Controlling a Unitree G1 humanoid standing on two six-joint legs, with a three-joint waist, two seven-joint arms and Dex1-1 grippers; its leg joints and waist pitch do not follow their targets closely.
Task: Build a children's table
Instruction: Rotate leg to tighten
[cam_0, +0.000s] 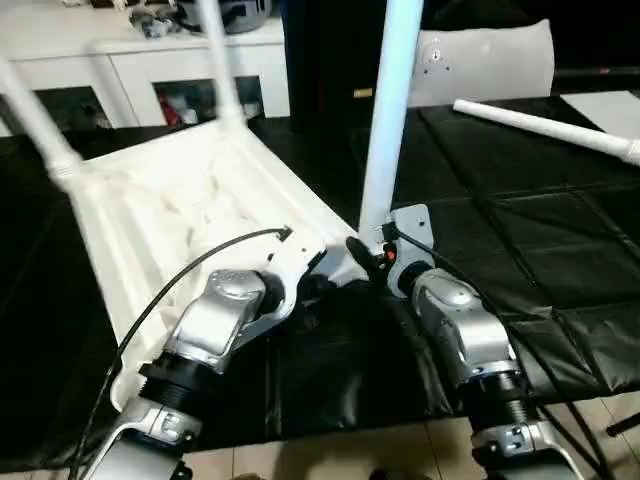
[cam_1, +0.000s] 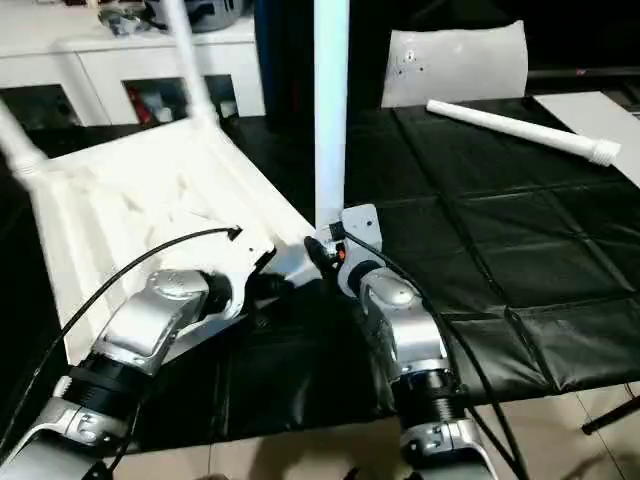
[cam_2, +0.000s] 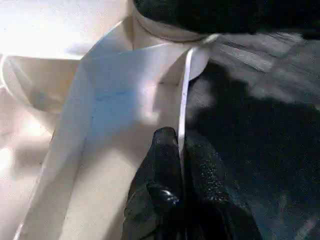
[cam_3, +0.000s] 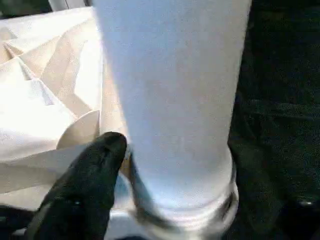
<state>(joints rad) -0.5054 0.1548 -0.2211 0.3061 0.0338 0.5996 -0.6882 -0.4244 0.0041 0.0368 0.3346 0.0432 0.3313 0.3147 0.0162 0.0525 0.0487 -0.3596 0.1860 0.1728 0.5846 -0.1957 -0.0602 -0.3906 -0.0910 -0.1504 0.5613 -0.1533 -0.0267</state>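
Observation:
The white table top (cam_0: 170, 220) lies upside down on the black cloth, ribbed side up. Two legs (cam_0: 225, 60) (cam_0: 35, 120) stand in its far corners. A third leg (cam_0: 385, 120) rises upright from the near right corner socket (cam_0: 350, 268). My right gripper (cam_1: 325, 250) sits around the base of this leg (cam_3: 175, 100), just above the socket. My left gripper (cam_2: 180, 137) is shut on the thin rim (cam_2: 186, 90) of the top, just left of that corner. A fourth leg (cam_0: 545, 125) lies loose on the cloth at the back right.
A white glass-door cabinet (cam_0: 130, 60) stands behind the table top. A flat white sheet with a round fitting (cam_0: 480, 60) leans at the back, and another white sheet (cam_0: 610, 105) lies at the far right. The cloth's front edge (cam_0: 350, 425) meets tiled floor.

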